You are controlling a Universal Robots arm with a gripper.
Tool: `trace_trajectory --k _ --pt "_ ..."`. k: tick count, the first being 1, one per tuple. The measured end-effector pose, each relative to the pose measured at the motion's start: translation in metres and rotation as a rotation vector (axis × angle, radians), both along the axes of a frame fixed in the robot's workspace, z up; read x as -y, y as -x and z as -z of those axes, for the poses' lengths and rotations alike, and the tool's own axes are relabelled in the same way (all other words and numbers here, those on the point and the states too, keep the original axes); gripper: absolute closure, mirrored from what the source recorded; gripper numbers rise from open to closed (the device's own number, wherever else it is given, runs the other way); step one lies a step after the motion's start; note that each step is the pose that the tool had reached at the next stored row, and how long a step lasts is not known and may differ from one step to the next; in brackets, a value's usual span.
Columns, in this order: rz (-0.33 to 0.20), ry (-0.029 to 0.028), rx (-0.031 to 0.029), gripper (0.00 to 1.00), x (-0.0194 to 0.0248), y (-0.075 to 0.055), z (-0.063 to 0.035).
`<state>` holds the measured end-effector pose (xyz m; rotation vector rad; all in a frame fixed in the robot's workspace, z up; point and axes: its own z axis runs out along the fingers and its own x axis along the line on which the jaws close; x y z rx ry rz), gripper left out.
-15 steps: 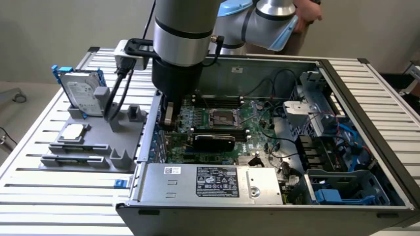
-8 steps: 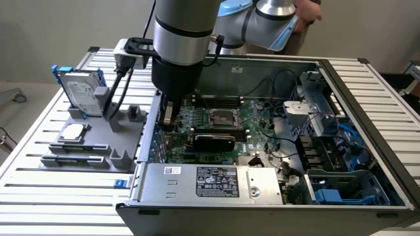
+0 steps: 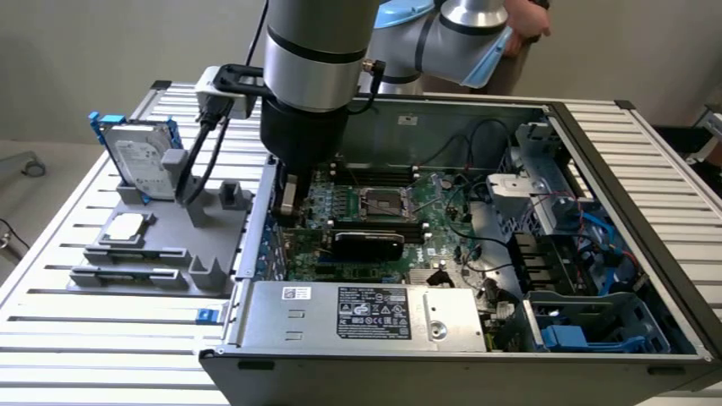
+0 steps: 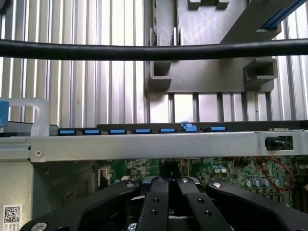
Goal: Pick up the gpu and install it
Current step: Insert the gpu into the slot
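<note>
The arm [image 3: 310,51] is reaching down from the top of the exterior frame into the open computer case [image 3: 631,211], and its gripper [image 3: 289,216] is hanging just left of centre, low over the exterior view's left edge of the motherboard [image 3: 434,199]. In the wrist view the gripper [image 4: 171,185] is showing its two black fingers [image 4: 156,202] pressed together at the tips, fully closed and gripping nothing. The gpu [image 3: 367,245] is lying at the centre of the exterior frame, black shroud facing up, just below the processor socket [image 3: 378,201] and just above the grey power supply [image 3: 361,313]. It is sitting to the lower right of the gripper in that frame, near it but apart from it; whether it is seated in a slot cannot be told. Outside the case, at the left of the frame, a hard drive [image 3: 141,156] in a blue frame is standing upright in a grey holder [image 3: 158,249] on the slatted table [image 3: 101,338]. A black cable [image 4: 154,48] is crossing the wrist view.
</note>
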<state>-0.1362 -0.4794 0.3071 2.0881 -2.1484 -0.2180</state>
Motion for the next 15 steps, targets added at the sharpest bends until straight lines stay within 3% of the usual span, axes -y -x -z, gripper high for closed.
trace_trajectory --k 15 --pt "0.029 0.0000 0.0000 0.89 -0.0030 0.0000 0.0001"
